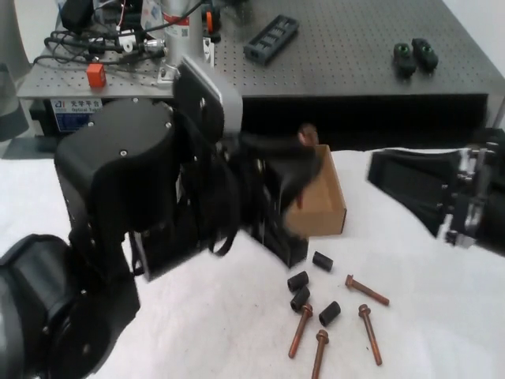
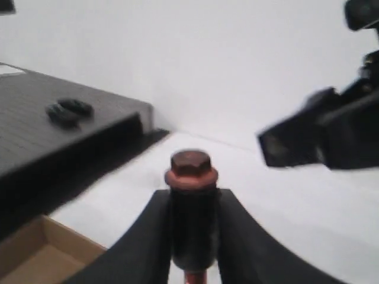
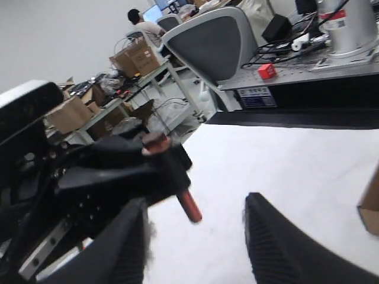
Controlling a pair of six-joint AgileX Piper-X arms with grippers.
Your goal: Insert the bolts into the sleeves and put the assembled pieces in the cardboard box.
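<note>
Box (image 1: 325,207) sits on the cloth (image 1: 442,316), with loose bolts (image 1: 366,290) and sleeves (image 1: 322,261) scattered just in front. Left gripper (image 1: 304,162) hangs at the box's left side holding a sleeved bolt (image 2: 190,168), right gripper (image 1: 379,174) off to the right.

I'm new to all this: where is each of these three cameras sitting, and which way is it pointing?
High view: behind the arms, looking forward and down over the white cloth, cardboard box and loose bolts; both arms show.
Left wrist view: on the left arm, looking along the left tool, shut on a sleeved bolt, toward the right tool.
Right wrist view: on the right arm, looking past the open right tool at the left tool.
Shared: both wrist views show the sleeved bolt and face each other.
</note>
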